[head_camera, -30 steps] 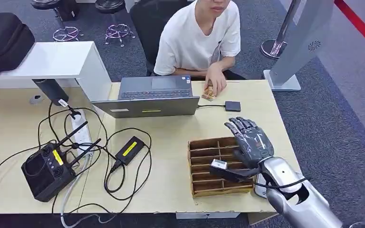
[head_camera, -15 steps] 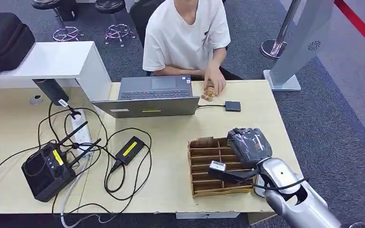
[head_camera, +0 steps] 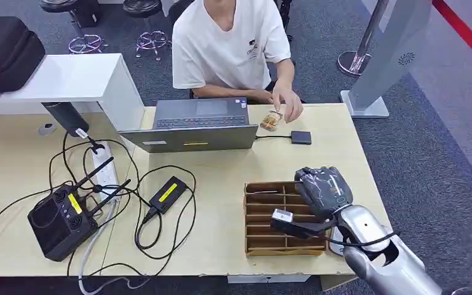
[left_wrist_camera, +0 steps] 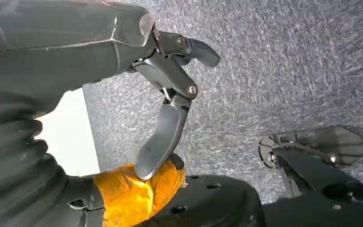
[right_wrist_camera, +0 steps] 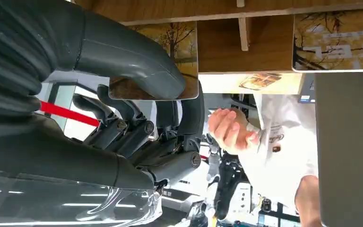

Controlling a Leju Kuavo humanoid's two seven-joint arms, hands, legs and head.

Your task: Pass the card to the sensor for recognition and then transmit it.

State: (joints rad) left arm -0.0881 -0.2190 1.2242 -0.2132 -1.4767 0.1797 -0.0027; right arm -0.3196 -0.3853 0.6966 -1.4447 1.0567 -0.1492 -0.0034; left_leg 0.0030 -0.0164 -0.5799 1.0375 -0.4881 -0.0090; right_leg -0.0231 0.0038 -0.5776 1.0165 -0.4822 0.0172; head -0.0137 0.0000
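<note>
The right hand (head_camera: 323, 188) sits curled over the far right corner of the wooden card rack (head_camera: 264, 243), at about four o'clock on the table (head_camera: 233, 166). In the right wrist view its thumb and fingers (right_wrist_camera: 189, 113) are pressed together on a card (right_wrist_camera: 170, 47) printed with a tree scene, so I judge the pick from the rack to be in hand; the card looks to be standing at the rack's edge, and whether it has fully left its slot I cannot tell. Another card (right_wrist_camera: 336, 40) stands in the neighbouring compartment. The small dark square sensor (head_camera: 301, 137) lies on the table at roughly twelve o'clock from the rack, well apart from it, cabled to the laptop (head_camera: 198, 123). Neither the presenting to the sensor nor the handing over looks done. A person (head_camera: 228, 43) sits behind the laptop, one hand (head_camera: 287, 106) raised just above a small patterned item (head_camera: 271, 120) near the sensor (possibly another card, too small to say). The left hand (left_wrist_camera: 170, 94) hangs over the carpet with a fingertip against the thumb and nothing in them. What remains, as I read it: lift the card free, carry it to the sensor, then pass it across.
</note>
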